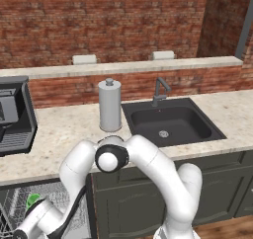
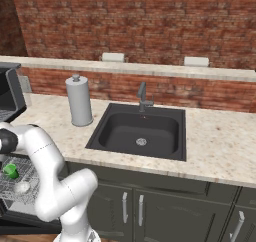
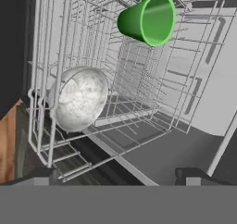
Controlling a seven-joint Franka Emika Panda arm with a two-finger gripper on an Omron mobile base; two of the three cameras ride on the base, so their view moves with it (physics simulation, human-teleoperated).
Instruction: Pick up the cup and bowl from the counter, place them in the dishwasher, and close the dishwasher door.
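The green cup point(image 3: 148, 19) stands upright in the dishwasher's white wire rack point(image 3: 139, 79), its mouth turned toward the hand camera. The pale glossy bowl point(image 3: 78, 98) sits upright among the rack's wires, a little apart from the cup. My gripper point(image 3: 118, 177) stands open just outside the rack, its fingertips point(image 3: 44, 174) wide apart with nothing between them. From the base, the cup point(image 2: 10, 171) and bowl point(image 2: 22, 187) sit in the pulled-out rack point(image 1: 15, 198) below the beige counter point(image 1: 64, 129). The cup point(image 1: 33, 199) also peeks out beside my arm. The dishwasher door point(image 2: 20, 220) hangs open under the rack.
A tall grey lidded canister point(image 1: 109, 106) stands on the counter beside the black sink point(image 1: 170, 122) and its faucet point(image 1: 160, 91). A black coffee machine point(image 1: 15, 114) sits at the left. Dark grey cabinet doors point(image 2: 150, 206) run under the sink. A brick-fronted ledge point(image 1: 123, 67) backs the counter.
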